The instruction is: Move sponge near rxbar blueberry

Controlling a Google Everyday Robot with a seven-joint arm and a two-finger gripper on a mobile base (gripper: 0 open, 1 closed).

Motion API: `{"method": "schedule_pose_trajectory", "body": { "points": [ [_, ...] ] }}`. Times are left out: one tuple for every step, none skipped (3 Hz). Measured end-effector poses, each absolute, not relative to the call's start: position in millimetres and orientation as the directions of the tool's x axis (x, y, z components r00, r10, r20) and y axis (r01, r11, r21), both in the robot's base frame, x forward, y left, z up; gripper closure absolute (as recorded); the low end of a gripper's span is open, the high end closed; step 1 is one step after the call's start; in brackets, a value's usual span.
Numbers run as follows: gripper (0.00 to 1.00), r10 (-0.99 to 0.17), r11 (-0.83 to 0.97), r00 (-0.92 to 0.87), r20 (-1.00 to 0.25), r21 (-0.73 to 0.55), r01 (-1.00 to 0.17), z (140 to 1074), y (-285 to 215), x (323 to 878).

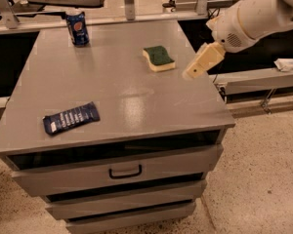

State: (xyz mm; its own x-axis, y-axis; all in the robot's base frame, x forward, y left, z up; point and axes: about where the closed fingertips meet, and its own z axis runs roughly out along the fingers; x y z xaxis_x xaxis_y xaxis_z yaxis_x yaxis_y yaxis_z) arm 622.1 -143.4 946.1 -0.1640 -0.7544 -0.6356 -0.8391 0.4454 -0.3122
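We find the sponge (158, 58) lying flat, green side up, at about 1 o'clock on the grey table (127, 96), untouched. The blue snack bar (71, 118) lies at about 8 o'clock on the same top, well apart from the sponge, with bare surface between them. A blue soda can (77, 28) stands upright at 11 o'clock, off the direct line between the two. The gripper (201, 61) hangs at 3 o'clock of the sponge, near it but not in contact, over the table's right-hand side. It is fully parted. In our judgement the step in hand is the approach and grasp. We recommend that the gripper come squarely over the sponge and take it across its shorter width, gripping the foam body rather than only the thin green layer. Foam yields, so a firm closure is advisable. The carry should then run toward 8 o'clock, low and clear of the can. The sponge should be set down just beside the snack bar without pushing it.
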Motion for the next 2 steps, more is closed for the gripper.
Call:
{"method": "schedule_pose_trajectory", "body": {
  "points": [
    [0.00,-0.657,0.478,-0.148,-0.739,-0.256,-0.841,924.0,-102.2,672.9],
    [0.00,-0.561,0.503,-0.163,-0.812,-0.178,-0.845,900.5,-71.8,708.8]
  ]
}}
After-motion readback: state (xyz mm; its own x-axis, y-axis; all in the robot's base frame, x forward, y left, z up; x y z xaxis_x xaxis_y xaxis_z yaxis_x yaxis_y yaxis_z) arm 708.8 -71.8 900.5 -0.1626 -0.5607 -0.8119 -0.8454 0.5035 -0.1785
